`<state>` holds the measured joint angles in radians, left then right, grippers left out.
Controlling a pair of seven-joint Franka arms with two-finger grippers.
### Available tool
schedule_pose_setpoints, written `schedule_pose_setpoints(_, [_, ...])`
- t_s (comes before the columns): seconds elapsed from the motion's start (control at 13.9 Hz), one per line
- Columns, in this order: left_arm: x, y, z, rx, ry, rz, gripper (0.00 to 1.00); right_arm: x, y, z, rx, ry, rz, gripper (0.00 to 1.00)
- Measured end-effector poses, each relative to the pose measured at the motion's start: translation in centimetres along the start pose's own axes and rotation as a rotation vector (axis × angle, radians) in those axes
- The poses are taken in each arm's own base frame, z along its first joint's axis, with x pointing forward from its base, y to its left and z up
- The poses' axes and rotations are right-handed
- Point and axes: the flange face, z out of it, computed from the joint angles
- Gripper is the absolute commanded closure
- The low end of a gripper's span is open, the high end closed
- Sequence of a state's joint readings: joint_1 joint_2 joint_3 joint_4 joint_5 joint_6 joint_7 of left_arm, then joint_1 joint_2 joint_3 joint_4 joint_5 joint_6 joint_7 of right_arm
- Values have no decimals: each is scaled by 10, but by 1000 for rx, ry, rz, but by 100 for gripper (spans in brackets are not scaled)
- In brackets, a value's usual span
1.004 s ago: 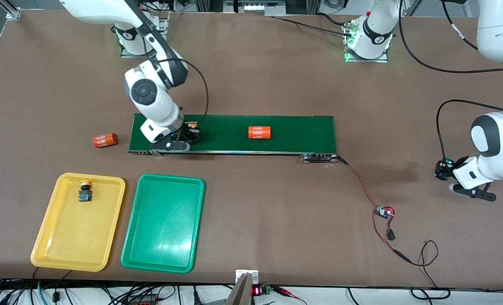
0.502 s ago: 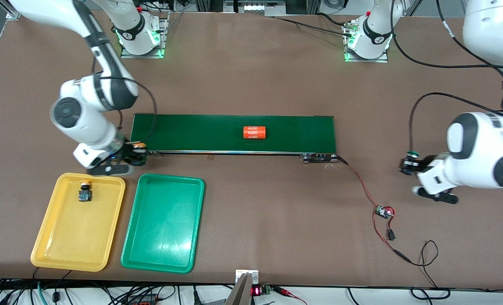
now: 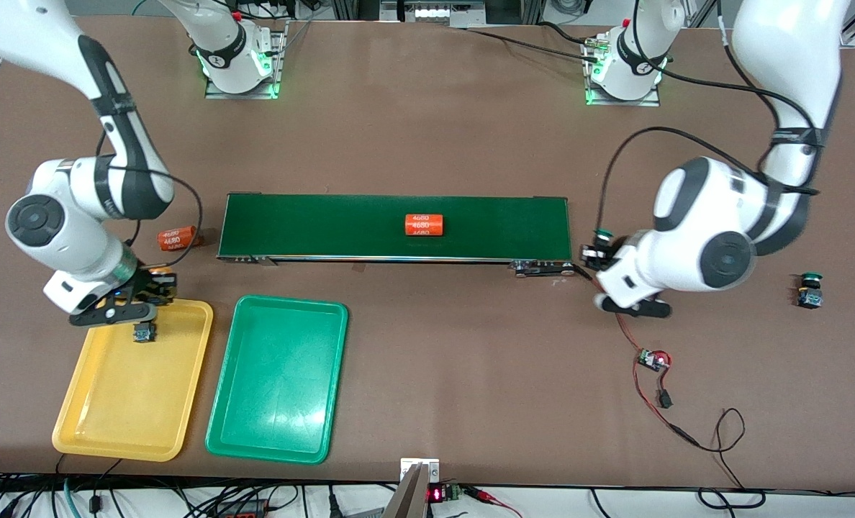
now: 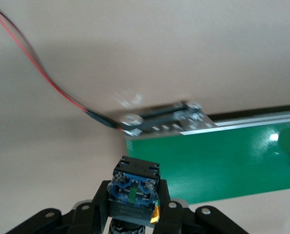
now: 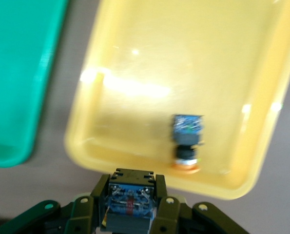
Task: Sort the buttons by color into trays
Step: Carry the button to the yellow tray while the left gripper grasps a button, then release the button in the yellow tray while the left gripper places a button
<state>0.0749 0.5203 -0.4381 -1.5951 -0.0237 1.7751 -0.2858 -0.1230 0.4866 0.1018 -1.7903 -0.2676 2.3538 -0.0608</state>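
Front view first: the right tool [image 3: 155, 282] is seen clamped on a yellow button [image 3: 163, 274] over the edge of the yellow tray [image 3: 103, 432] that lies farther from the front camera, just above a second yellow button [image 3: 143, 332] already lying in that tray. In the right wrist view the held button's dark body [image 5: 129, 201] is gripped between the fingers, with the tray's wall directly below. The left tool [image 3: 591, 253] is closed on a green button [image 3: 602, 234] over the counter [image 3: 427, 129] at the left arm's end of the conveyor belt [image 3: 327, 219]; the green tray [image 3: 283, 424] stands well apart from it and holds nothing. Another green button [image 3: 809, 289] rests on the counter toward the left arm's end. The step in hand is judged to be the carrying of the yellow button to its tray and the green one to the conveyor belt. Next, the yellow one should be lowered clear of its fellow and released, while the green one must be carried across to the conveyor belt.
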Motion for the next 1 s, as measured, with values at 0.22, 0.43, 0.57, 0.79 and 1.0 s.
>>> schedule_pose_setpoints(0.22, [-17,49,46,-24,19,-99,80,14,29,26,-39,-7,-18,91])
schedule_pose_setpoints(0.43, [-30,70,89,-43,51,-144,79,24,42,48,-49,-11,-21,91])
schedule_pose_setpoints(0.57, [-40,91,106,-42,59,-175,72,32,51,61,-61,24,-24,92])
schedule_pose_setpoints(0.79, [-47,105,112,-37,59,-187,0,38,58,86,-73,70,-23,92])
schedule_pose_setpoints(1.0, [-45,101,110,-39,61,-195,0,43,60,86,-78,81,-24,48])
